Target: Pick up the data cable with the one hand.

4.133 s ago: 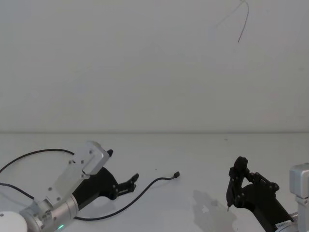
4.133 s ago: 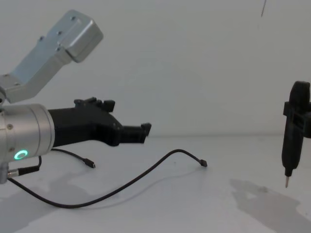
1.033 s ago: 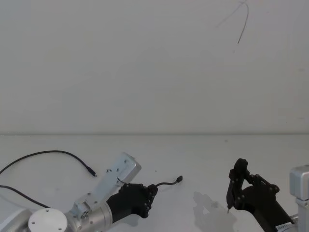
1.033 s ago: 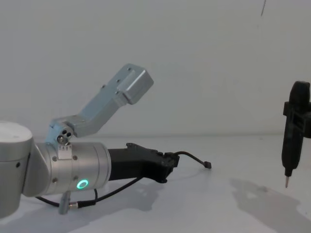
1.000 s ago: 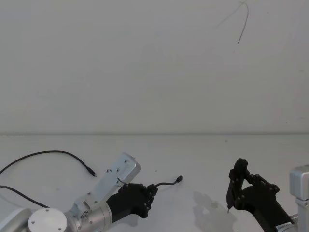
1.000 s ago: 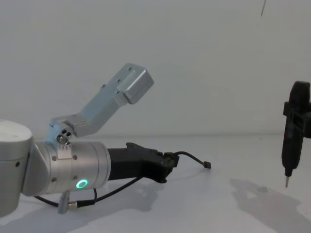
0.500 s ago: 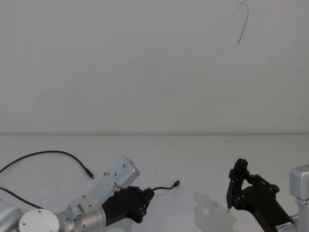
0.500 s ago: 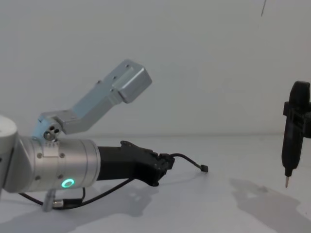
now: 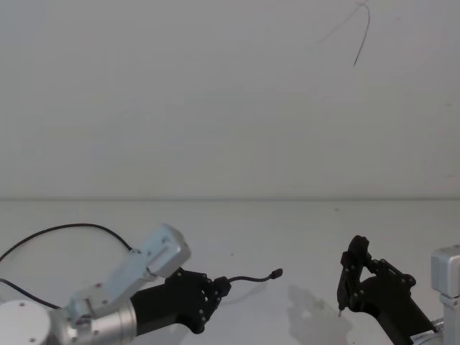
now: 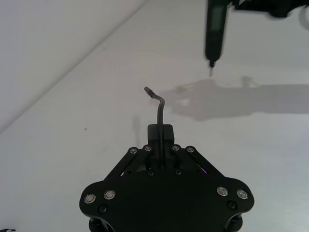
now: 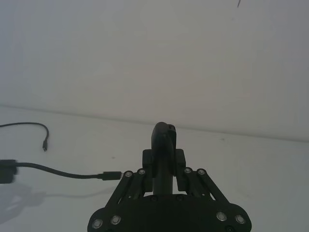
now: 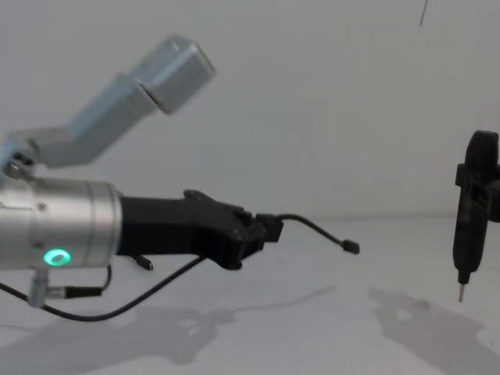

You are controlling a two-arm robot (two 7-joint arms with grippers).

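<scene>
The data cable [image 9: 251,279] is thin and black with a small plug [image 12: 351,247] at its free end. My left gripper [image 9: 219,286] is shut on it a short way behind that plug and holds it off the table. From the left wrist view the cable [image 10: 159,104] sticks out past the shut left gripper [image 10: 160,133]. Behind the left gripper [image 12: 269,228], the rest of the cable [image 12: 148,298] sags down to the table and loops away at the far left [image 9: 65,228]. My right gripper [image 9: 353,274] hangs at the right, shut on a slim black pen-like tool [image 12: 469,226].
The white table [image 9: 309,230] runs back to a plain white wall. A short lead with a silver plug [image 12: 66,293] hangs under my left arm. The tool's shadow [image 12: 422,320] lies on the table at the right.
My left gripper has risen and carried the cable end up off the table; the plug now hangs higher and farther right. The right arm has stayed still.
</scene>
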